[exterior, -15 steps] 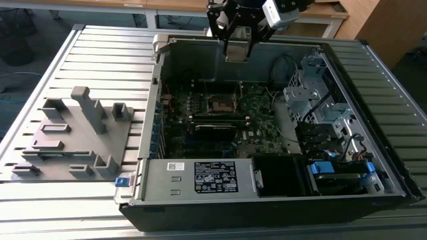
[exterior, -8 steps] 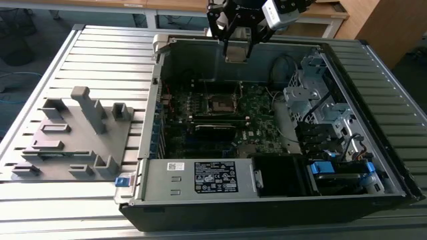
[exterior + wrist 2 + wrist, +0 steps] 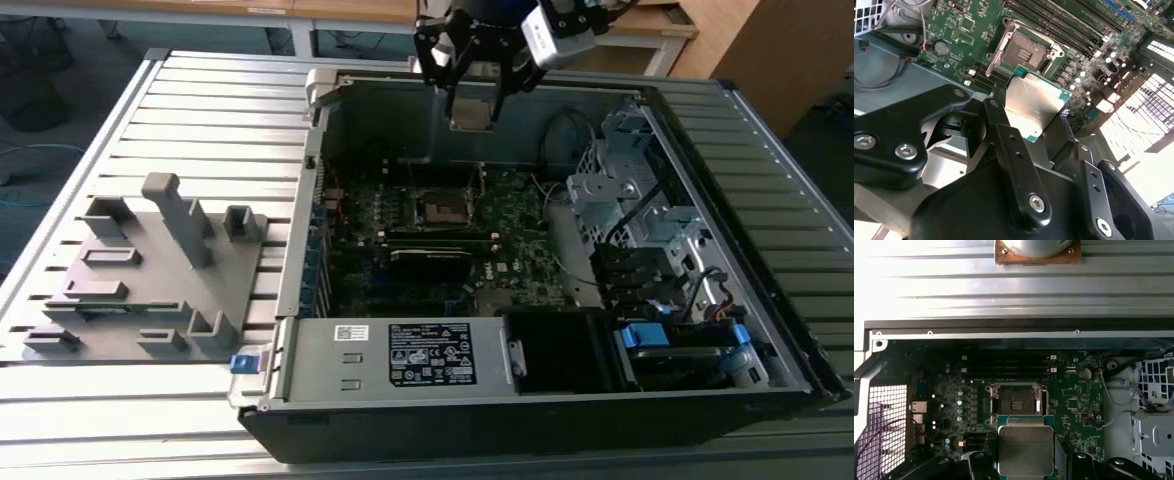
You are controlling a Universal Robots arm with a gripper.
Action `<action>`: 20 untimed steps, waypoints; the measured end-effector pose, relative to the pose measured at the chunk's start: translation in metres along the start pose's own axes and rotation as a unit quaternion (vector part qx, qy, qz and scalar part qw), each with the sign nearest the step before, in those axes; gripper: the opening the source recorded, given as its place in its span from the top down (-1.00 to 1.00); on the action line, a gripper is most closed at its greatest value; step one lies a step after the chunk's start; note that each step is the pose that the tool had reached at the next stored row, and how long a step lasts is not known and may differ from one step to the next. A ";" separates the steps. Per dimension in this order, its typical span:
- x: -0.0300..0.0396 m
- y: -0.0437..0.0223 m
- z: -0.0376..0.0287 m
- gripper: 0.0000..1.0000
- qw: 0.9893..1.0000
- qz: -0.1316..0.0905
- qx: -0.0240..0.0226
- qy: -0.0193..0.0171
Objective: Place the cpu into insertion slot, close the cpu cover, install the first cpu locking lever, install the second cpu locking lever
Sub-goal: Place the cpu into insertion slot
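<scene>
Gripper (image 3: 475, 102) holds the chip (image 3: 1035, 100) over an open computer case (image 3: 534, 425).
Fingers clamp the chip's edges, above the bare socket (image 3: 1015, 404). Judged risk: a tilted or off-centre chip could bend socket pins, or slip free.

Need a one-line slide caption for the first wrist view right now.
The gripper holds the cpu above the motherboard, with the insertion slot uncovered and empty.

Arm poised high, gripper (image 3: 475, 106) pointing down, pinching the cpu (image 3: 1025, 450)
</scene>
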State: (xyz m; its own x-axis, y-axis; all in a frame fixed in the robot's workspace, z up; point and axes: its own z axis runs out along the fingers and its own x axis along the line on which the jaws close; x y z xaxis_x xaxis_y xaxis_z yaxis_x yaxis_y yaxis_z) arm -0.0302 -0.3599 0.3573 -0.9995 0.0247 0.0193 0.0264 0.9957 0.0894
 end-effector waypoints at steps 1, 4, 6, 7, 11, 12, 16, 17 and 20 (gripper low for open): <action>0.0000 -0.0001 0.0015 -0.08 1.000 0.000 0.000 0.000; -0.0001 -0.0005 0.0060 -0.08 1.000 0.000 0.000 0.000; -0.0002 -0.0008 0.0087 -0.08 1.000 0.000 0.000 0.000; -0.0002 -0.0008 0.0095 -0.08 1.000 0.000 0.000 0.000; -0.0002 -0.0009 0.0097 -0.08 1.000 0.000 0.000 0.000; -0.0002 -0.0009 0.0098 -0.08 1.000 0.000 0.000 0.000; -0.0002 -0.0009 0.0107 -0.08 1.000 0.000 0.000 0.000; -0.0002 -0.0010 0.0111 -0.08 1.000 0.000 0.000 0.000; -0.0002 -0.0011 0.0125 -0.08 1.000 0.000 0.000 0.000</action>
State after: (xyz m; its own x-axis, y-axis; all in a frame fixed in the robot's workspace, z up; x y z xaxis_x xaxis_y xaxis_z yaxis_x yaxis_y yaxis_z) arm -0.0302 -0.3599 0.3447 -0.9995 0.0248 0.0193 0.0264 0.9956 0.0894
